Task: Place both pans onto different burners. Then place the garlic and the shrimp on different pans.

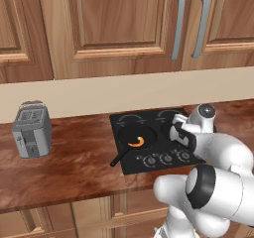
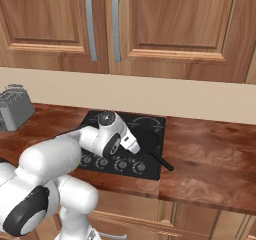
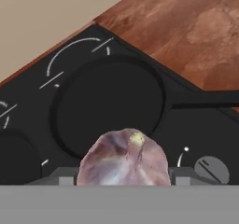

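Note:
One black pan [image 1: 130, 135] rests on the front left burner with the orange shrimp [image 1: 136, 142] inside it, its handle pointing toward the counter's front. A second pan [image 2: 150, 138] sits on the cooktop's right side, handle [image 3: 210, 98] pointing to the right. In the hand view this pan [image 3: 109, 104] lies empty directly below. My gripper [image 3: 123, 176] is shut on the purplish-white garlic [image 3: 123, 157], held just above that pan's near rim. From the left base view, the gripper [image 1: 174, 128] hovers over the right pan [image 1: 165, 129]. A bare burner [image 1: 130, 119] shows at the rear left.
Control knobs [image 1: 166, 158] line the front edge of the black cooktop [image 2: 95, 116]. A grey toaster [image 1: 31, 129] stands on the wooden counter far to the left. Wooden cabinets hang above the beige backsplash. Bare counter [image 2: 210, 154] extends right of the cooktop.

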Controlling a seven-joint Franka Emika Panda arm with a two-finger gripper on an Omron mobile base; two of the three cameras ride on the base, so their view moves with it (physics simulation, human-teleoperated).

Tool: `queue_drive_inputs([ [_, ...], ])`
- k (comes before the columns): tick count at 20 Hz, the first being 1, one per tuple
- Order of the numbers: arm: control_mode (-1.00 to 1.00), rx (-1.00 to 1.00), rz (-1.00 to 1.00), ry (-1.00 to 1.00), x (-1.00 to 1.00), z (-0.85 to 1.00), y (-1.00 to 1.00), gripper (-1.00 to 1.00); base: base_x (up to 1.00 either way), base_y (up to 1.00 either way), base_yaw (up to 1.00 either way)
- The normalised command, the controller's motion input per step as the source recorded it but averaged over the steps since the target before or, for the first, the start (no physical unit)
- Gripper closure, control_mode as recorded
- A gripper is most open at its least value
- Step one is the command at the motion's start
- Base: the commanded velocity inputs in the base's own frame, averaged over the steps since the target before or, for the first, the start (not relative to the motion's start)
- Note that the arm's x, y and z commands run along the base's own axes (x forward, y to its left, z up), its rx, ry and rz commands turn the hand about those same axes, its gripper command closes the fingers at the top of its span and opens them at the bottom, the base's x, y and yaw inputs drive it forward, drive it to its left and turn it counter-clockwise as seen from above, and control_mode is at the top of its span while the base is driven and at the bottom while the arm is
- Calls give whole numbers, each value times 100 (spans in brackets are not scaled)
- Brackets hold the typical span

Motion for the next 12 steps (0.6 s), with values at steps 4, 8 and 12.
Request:
queue_drive_inputs([
  [4, -100, 0, 3, 0, 7, -19, 0, 100, 0, 0, 0],
  [8, -100, 0, 1, 0, 9, -18, 0, 100, 0, 0, 0],
  [12, -100, 0, 0, 0, 23, -12, 0, 100, 0, 0, 0],
])
